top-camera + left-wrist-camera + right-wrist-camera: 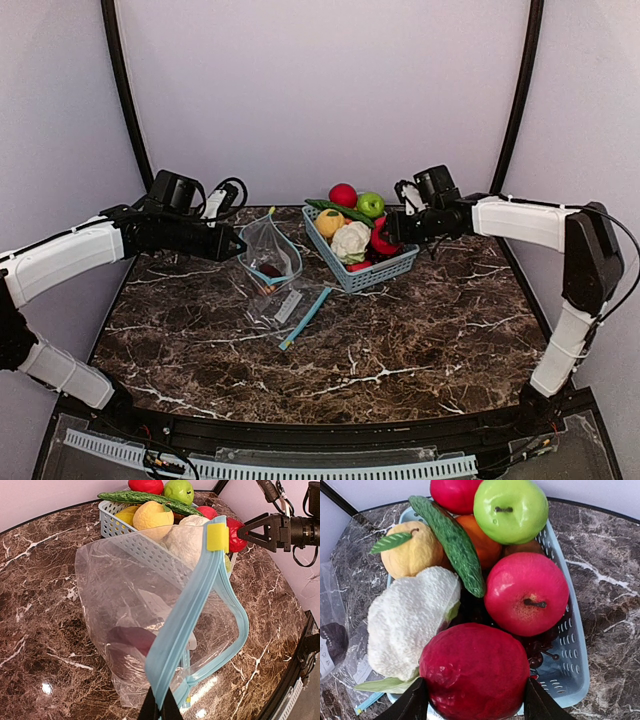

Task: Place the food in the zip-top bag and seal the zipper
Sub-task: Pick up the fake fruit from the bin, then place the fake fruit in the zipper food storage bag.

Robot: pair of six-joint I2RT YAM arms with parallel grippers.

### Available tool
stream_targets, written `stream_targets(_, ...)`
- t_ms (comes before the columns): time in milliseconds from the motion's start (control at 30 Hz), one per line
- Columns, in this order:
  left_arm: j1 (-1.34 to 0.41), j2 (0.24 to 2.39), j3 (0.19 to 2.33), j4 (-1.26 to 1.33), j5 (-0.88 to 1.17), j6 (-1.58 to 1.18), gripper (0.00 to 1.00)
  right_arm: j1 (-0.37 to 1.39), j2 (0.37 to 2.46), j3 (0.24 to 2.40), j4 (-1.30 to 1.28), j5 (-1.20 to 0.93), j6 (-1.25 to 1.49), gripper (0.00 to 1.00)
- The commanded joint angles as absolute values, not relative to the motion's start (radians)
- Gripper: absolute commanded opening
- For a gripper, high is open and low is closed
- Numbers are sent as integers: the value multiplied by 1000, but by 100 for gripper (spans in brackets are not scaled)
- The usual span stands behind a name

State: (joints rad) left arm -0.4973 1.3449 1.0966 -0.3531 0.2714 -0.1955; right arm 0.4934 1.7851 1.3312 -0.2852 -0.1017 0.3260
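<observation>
While the left gripper (160,707) clamps fully closed on the blue zipper strip (190,615) of the zip-top bag (125,600), holding its mouth open above the marble table (400,330), the right gripper (475,705) presses its part-open fingers (407,705) against both sides of a dark red fruit (475,672) in the light-blue basket (570,650) just beside the bag. A red apple (526,594), cauliflower (410,620), cucumber (452,545) and yellow citrus (412,555) lie around it. One dark item (132,640) sits inside the bag.

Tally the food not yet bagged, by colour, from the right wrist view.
Red fruits: 3
Green apple and cucumber: 2
Yellow citrus: 1
Orange fruit: 1
White cauliflower: 1
Total: 8 clearly seen; darker bits underneath too hidden to count.
</observation>
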Motion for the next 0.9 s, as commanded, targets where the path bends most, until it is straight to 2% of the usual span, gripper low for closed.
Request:
stream_targets(0,-492,1338,1080,-371,283,-197,1,489,1714,1316,-260,-55,316,57)
stream_targets(233,-493,1336,1080,-368,299,-191,1,489,1683,1319,-281,-61,313,56)
stream_targets(433,-495,1352,1079,-338,435,-188,1,504,1564,1304,-286,-143,309,56)
stream_targets(567,-503,1371,1076,-314,507,-202,1,586,1496,1318,-280,-191,299,56)
stream_targets(867,-510,1384,1074,-320,485,-199,1,847,1482,1341,-187,-252,231,57)
